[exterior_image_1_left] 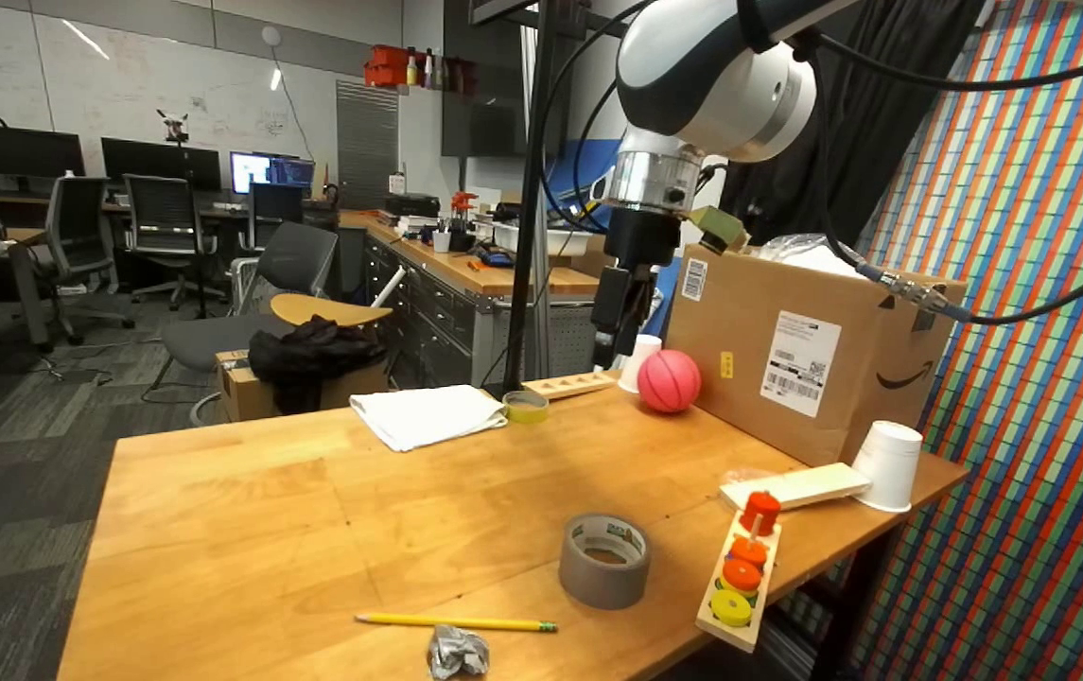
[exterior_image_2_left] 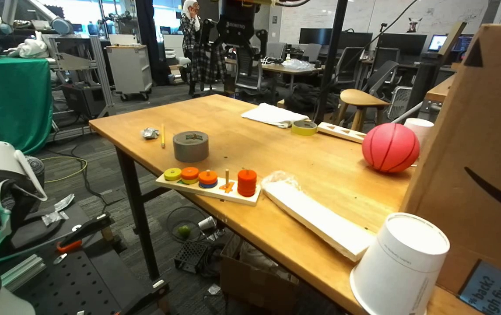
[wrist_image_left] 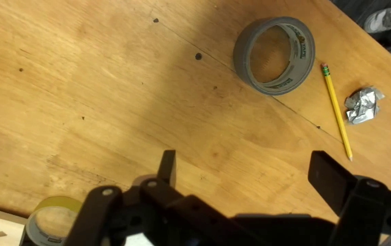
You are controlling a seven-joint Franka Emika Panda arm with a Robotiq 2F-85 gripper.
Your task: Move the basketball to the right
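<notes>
The basketball is a pinkish-red ball with dark seams and rests on the wooden table in both exterior views (exterior_image_1_left: pixel 670 381) (exterior_image_2_left: pixel 391 148). It sits at the far edge, beside the cardboard box and close to a white cup. It is out of view in the wrist view. My gripper (wrist_image_left: pixel 245 167) is open, with only bare table seen between its fingers. It hangs in the air above the table, apart from the ball, in both exterior views (exterior_image_1_left: pixel 615 345) (exterior_image_2_left: pixel 234 46).
A cardboard box (exterior_image_1_left: pixel 787 331) stands by the ball. A grey tape roll (exterior_image_1_left: pixel 604 577), stacking toy (exterior_image_1_left: pixel 740 582), wooden plank (exterior_image_1_left: pixel 796 486), upturned cup (exterior_image_1_left: pixel 888 465), pencil (exterior_image_1_left: pixel 456 622), foil ball (exterior_image_1_left: pixel 457 653), yellow tape (exterior_image_1_left: pixel 527 407) and white cloth (exterior_image_1_left: pixel 427 414) lie on the table.
</notes>
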